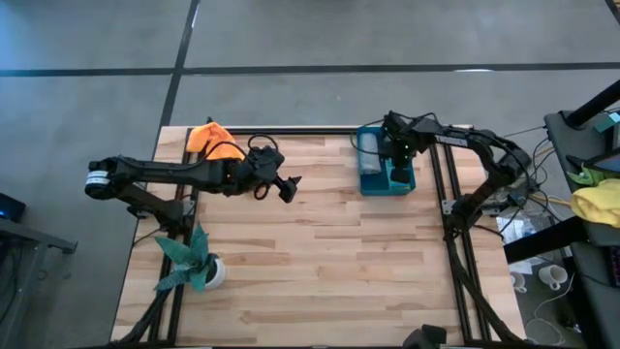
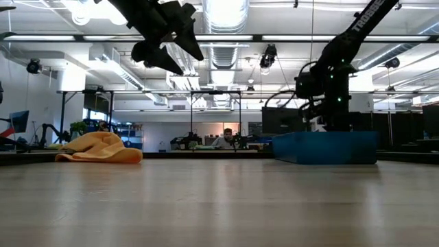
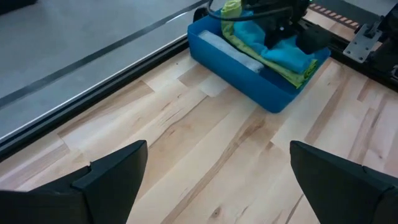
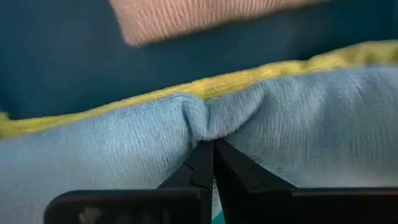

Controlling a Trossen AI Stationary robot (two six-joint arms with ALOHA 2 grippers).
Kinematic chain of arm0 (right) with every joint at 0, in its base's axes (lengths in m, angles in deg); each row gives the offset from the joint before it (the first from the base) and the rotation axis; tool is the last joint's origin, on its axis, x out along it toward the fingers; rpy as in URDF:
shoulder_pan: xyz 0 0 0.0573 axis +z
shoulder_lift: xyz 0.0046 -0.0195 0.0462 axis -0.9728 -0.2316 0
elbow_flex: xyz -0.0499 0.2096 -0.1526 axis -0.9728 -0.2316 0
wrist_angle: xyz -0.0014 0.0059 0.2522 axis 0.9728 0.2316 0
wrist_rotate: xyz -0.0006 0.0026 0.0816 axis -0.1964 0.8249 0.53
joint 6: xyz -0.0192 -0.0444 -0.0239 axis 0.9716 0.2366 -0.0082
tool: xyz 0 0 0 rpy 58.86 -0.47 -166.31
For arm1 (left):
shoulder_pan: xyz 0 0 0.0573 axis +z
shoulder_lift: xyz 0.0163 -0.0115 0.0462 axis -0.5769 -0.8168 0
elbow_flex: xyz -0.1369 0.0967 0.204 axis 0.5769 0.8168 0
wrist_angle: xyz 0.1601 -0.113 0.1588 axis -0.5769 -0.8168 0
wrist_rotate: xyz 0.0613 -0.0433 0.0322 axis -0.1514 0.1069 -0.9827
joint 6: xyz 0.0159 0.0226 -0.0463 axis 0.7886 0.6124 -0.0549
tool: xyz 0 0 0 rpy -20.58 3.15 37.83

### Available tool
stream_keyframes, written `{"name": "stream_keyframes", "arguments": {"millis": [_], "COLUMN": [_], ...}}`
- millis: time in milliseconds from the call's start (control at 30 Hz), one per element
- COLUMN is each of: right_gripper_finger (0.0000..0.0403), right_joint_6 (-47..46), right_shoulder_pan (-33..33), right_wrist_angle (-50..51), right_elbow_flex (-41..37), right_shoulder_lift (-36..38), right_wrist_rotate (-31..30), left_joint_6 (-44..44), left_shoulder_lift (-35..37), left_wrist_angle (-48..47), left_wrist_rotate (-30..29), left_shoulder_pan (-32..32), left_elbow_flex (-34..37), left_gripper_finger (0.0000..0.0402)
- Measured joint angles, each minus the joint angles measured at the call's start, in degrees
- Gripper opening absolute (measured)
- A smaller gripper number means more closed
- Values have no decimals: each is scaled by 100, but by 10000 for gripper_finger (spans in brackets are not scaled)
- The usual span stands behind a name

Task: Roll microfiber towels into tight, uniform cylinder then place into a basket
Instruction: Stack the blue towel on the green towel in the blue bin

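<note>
The teal-blue basket [image 1: 373, 184] stands at the table's far right. In it lie a rolled grey towel [image 3: 233, 53], a lime green towel [image 3: 272, 65] and a turquoise towel [image 3: 291, 55] on top. My right gripper [image 4: 213, 155] reaches down into the basket [image 3: 249, 93], shut on the turquoise towel [image 4: 298, 118]. The orange towel [image 1: 208, 136] lies crumpled on the table's far left edge. My left gripper [image 1: 291, 186] hangs open above the table's middle, clear of everything. My right gripper pinches a small pucker of the turquoise towel's upper surface [image 4: 200, 121] between its two fingertips [image 4: 236, 168], coming from above and pointing down. The towel lies in the basket on the lime green towel, whose edge [image 4: 249, 78] shows just beyond it.
A potted plant [image 1: 199, 267] stands at the near left corner. A yellow and green cloth heap [image 1: 596, 199] lies off the table on the right. Bare wood [image 1: 329, 262] spreads between the arms. A person [image 2: 226, 137] sits far off in the room.
</note>
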Motion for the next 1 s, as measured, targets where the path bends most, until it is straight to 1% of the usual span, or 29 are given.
{"name": "stream_keyframes", "arguments": {"millis": [100,200,333,433,600,700,867,1000], "right_gripper_finger": [9,9,9,9,9,9,9,9], "right_joint_6": [-193,-189,-246,-801,-2776,-3578,-4074,-4134], "right_shoulder_pan": [-25,-25,-150,-399,-883,-1053,-1113,-1113], "right_wrist_angle": [170,273,-56,-491,-711,-717,-815,-322], "right_elbow_flex": [82,251,374,382,377,376,395,757], "right_shoulder_lift": [85,449,880,993,548,183,-96,35], "right_wrist_rotate": [-116,-121,-120,-128,-205,-239,-291,-301], "left_joint_6": [43,141,159,160,153,151,148,142], "left_shoulder_lift": [76,121,154,154,154,154,154,167], "left_wrist_angle": [-5,-7,7,5,5,5,5,2], "left_wrist_rotate": [1,-2,-56,-57,-61,-66,-66,-66], "left_shoulder_pan": [0,3,8,9,9,9,11,4], "left_elbow_flex": [2,2,2,2,2,2,4,4], "left_gripper_finger": [377,377,377,377,377,377,377,377]}}
